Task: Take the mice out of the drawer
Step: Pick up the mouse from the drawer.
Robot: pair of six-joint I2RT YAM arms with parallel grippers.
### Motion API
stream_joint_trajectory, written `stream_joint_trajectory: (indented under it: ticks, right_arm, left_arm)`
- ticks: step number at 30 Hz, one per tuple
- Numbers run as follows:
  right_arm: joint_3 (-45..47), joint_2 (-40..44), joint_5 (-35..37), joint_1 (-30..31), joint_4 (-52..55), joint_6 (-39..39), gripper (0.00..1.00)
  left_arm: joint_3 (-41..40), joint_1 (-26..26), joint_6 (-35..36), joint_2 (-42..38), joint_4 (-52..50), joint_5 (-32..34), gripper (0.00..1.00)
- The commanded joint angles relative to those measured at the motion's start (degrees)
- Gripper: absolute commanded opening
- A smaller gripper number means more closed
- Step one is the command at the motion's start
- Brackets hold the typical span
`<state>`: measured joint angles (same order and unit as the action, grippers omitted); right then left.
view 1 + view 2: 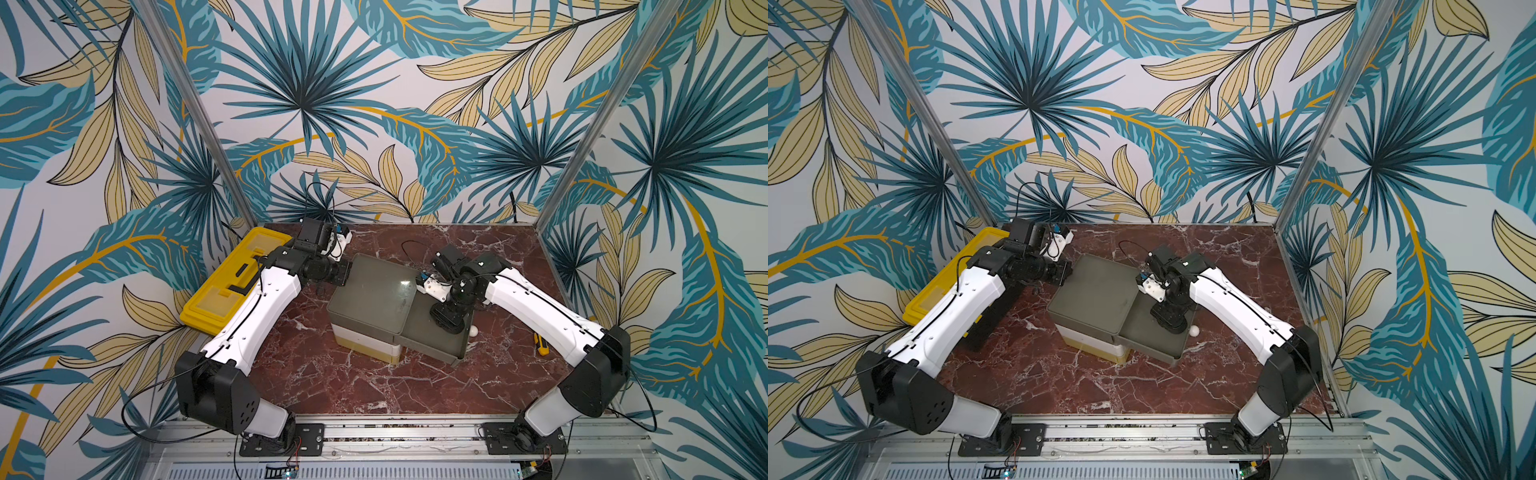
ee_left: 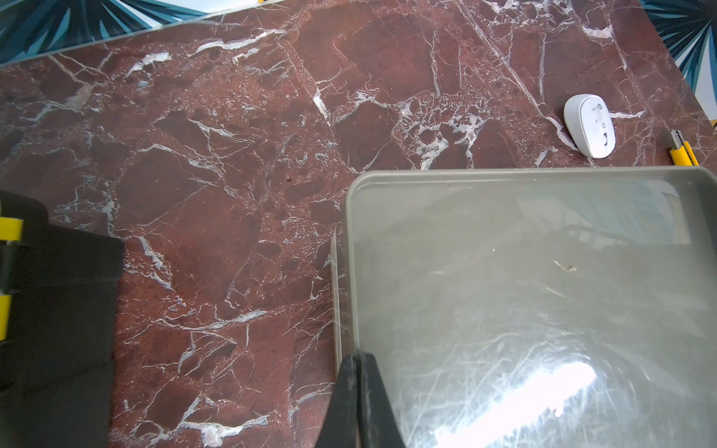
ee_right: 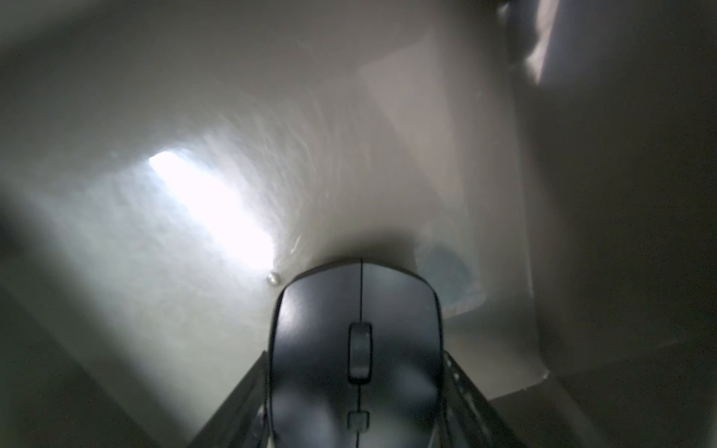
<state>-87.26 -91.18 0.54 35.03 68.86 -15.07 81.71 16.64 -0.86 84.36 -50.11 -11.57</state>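
Observation:
A grey drawer (image 1: 432, 338) (image 1: 1152, 338) stands pulled out to the right of a small cabinet (image 1: 374, 295). My right gripper (image 1: 446, 322) (image 1: 1169, 320) reaches down into it. In the right wrist view the right gripper (image 3: 355, 360) is shut on a dark mouse (image 3: 357, 310), one finger (image 3: 456, 372) against each side, over the drawer floor (image 3: 349, 155). A pale bluish rounded shape (image 3: 446, 275) shows behind the mouse; I cannot tell what it is. A white mouse (image 2: 589, 132) lies on the marble beyond the cabinet top. My left gripper (image 2: 359, 358) (image 1: 344, 273) is shut, empty, at the cabinet's far left corner.
A yellow toolbox (image 1: 232, 286) lies at the left under the left arm. A yellow-black utility knife (image 1: 540, 344) (image 2: 681, 151) lies on the marble at the right. A small white round knob (image 1: 474, 331) sits on the drawer's front.

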Motion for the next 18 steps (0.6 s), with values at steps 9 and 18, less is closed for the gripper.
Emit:
stream_joint_trajectory:
  ticks: [9,18]
  right_arm:
    - [-8.34,12.35,8.84,-0.65,-2.83,5.94,0.5]
    - [-10.09,13.23,18.21,-13.88,-1.07,12.34,0.5]
  left_arm:
    - [-2.7,0.12,1.23,1.35,-7.71,-1.16,0.0]
    - [-2.68,0.2,0.91,1.25,-6.54,-2.9,0.0]
